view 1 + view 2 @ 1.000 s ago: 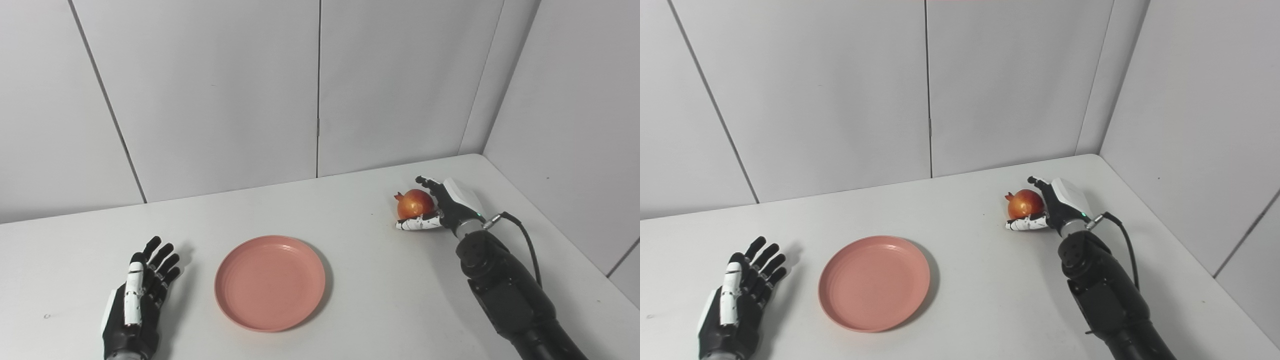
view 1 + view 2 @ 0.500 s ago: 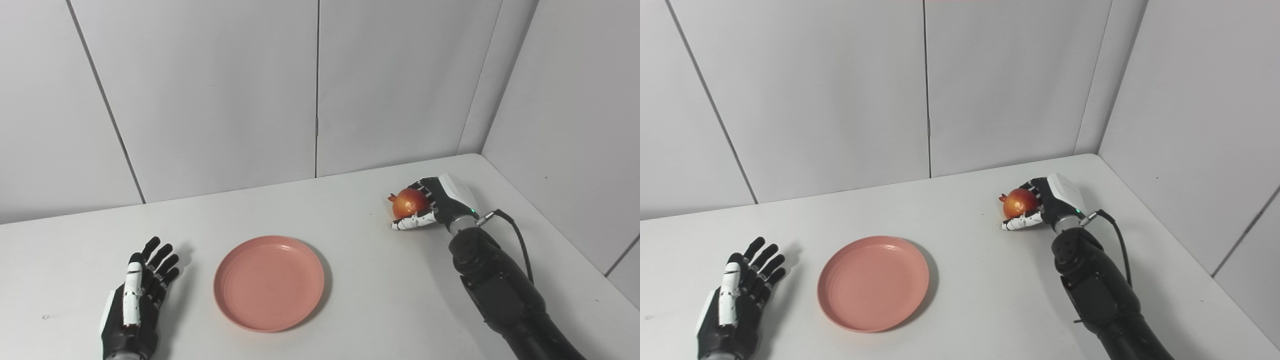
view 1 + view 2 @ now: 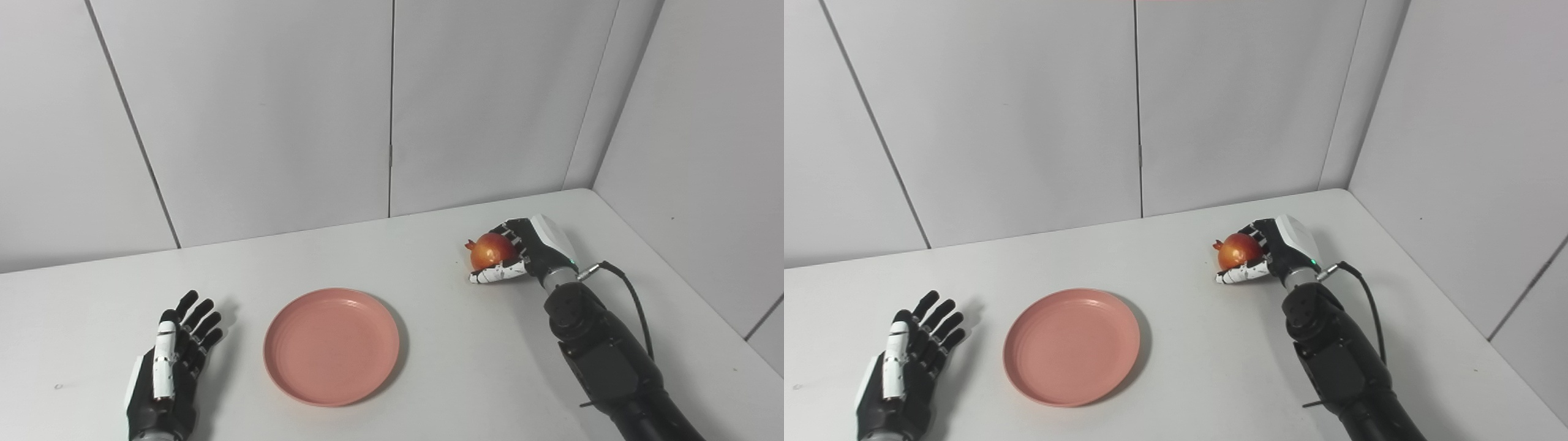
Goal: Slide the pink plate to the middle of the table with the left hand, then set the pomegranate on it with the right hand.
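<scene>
Here the right hand (image 3: 530, 254) is wrapped around the pomegranate (image 3: 490, 252), with dark fingers (image 3: 511, 231) curled over its far side and the white thumb (image 3: 497, 275) lying under its near side, so the fruit is pinched between them. Whether the fruit is lifted clear of the white surface (image 3: 465, 367) or touches it cannot be told from either view. The small crown of the pomegranate points toward the pink plate (image 3: 331, 346). The plate itself lies flat on the surface, well apart from the fruit, which is to the right of the plate and farther back toward the wall panels (image 3: 257, 110). A black cable (image 3: 631, 294) loops out from the right wrist, on the side away from the plate. The left hand (image 3: 168, 370) rests on the surface to the left of the plate, near it but not touching it, with its fingers spread a little and stretched forward, holding nothing. The plate carries nothing on it.
</scene>
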{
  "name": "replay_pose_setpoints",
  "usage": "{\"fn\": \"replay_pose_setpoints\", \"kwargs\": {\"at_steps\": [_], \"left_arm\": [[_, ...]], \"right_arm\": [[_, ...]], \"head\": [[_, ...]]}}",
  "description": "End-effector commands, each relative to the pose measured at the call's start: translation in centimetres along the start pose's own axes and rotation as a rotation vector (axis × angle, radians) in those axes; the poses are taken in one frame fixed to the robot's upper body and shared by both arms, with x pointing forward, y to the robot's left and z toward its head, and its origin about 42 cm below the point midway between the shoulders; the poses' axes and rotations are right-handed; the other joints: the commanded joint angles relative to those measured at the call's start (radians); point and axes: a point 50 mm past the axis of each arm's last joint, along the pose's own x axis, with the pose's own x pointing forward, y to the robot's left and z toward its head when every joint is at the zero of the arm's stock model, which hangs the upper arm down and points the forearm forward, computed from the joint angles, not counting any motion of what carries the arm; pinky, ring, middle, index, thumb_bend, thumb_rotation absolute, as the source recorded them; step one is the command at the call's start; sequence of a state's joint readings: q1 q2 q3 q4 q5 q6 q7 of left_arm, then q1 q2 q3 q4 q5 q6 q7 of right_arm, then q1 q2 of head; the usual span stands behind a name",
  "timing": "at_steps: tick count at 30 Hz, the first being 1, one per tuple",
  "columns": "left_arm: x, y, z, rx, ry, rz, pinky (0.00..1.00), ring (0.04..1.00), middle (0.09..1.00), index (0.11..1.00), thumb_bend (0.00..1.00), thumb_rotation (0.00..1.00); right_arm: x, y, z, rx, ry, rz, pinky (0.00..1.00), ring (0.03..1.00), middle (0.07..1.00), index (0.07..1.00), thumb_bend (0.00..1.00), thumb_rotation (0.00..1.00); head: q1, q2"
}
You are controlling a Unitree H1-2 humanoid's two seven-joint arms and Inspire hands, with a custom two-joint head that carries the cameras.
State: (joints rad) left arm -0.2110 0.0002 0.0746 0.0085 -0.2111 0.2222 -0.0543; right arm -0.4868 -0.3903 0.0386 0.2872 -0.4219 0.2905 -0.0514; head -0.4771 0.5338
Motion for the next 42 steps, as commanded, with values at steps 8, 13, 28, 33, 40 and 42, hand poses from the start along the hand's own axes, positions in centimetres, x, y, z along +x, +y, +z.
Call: {"fn": "replay_pose_setpoints", "kwargs": {"at_steps": [8, 13, 28, 33, 40, 42], "left_arm": [[-0.4, -0.8, -0.2, 0.013, 0.011, -0.008, 0.88, 0.879, 0.885, 0.872, 0.42, 1.00], [-0.5, -1.2, -0.4, 0.025, 0.007, -0.015, 0.88, 0.879, 0.886, 0.875, 0.44, 1.00], [-0.5, -2.7, -0.8, 0.029, 0.006, -0.015, 0.87, 0.868, 0.879, 0.866, 0.45, 1.00], [-0.6, -3.6, -0.9, 0.037, 0.004, -0.013, 0.86, 0.860, 0.872, 0.861, 0.44, 1.00], [-0.6, -5.0, -1.0, 0.068, -0.029, -0.040, 0.87, 0.874, 0.896, 0.889, 0.43, 1.00], [-0.7, -5.3, -1.1, 0.072, -0.033, -0.038, 0.87, 0.873, 0.899, 0.893, 0.44, 1.00]], "right_arm": [[-1.9, -3.2, 6.6, 0.068, -0.197, -0.117, 0.39, 0.457, 0.505, 0.488, 0.51, 0.14], [-3.2, -2.9, 9.4, 0.067, -0.274, -0.115, 0.40, 0.463, 0.500, 0.487, 0.51, 0.15], [-6.4, 1.8, 15.6, 0.064, -0.499, -0.040, 0.37, 0.446, 0.503, 0.486, 0.52, 0.14], [-6.9, 3.6, 16.6, 0.058, -0.549, -0.018, 0.37, 0.437, 0.492, 0.486, 0.52, 0.14], [-8.2, 6.8, 17.2, 0.085, -0.554, 0.044, 0.33, 0.406, 0.477, 0.486, 0.52, 0.14], [-8.5, 7.4, 17.2, 0.085, -0.553, 0.059, 0.32, 0.393, 0.466, 0.486, 0.52, 0.14]], "head": [[0.037, 0.011], [0.063, 0.011], [0.162, 0.011], [0.213, 0.018], [0.292, 0.030], [0.312, 0.034]]}}
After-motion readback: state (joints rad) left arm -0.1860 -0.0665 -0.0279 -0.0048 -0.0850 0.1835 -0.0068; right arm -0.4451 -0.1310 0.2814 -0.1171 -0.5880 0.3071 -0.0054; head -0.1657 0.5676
